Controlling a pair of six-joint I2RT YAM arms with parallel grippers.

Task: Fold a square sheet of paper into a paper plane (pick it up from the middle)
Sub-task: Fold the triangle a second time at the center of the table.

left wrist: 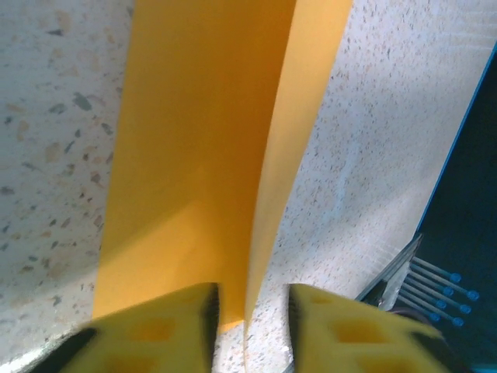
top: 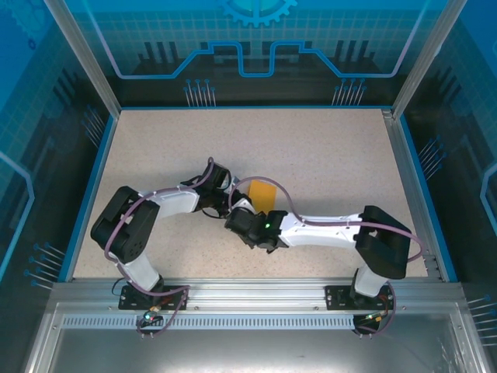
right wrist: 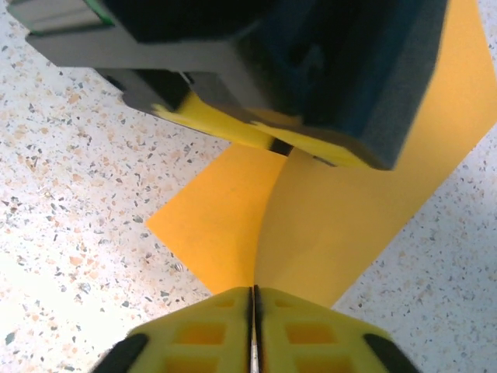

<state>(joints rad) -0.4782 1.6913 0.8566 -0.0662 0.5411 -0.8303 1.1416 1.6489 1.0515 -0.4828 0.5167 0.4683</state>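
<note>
**Right jaws pinch the orange sheet while the left jaws stand apart around it**

The square sheet of paper lies near the middle of the speckled worktop, just beyond the point where the two arms meet. It is no longer flat. A crease runs along its length, and in the wrist views one panel rests on the worktop while the other lifts from the crease in a gentle curve.

The right gripper has its jaws pressed together, with no gap between the yellow fingers. The near end of the crease runs straight into the seam between them, so the jaws have hold of the paper there.

The left gripper reaches the sheet from the left. Its jaws stand partly apart, with a clear gap between them. The thin edge of the raised panel passes down through that gap, and neither finger is visibly pressed against it. In the right wrist view the dark body of this gripper hangs over part of the sheet.
</note>
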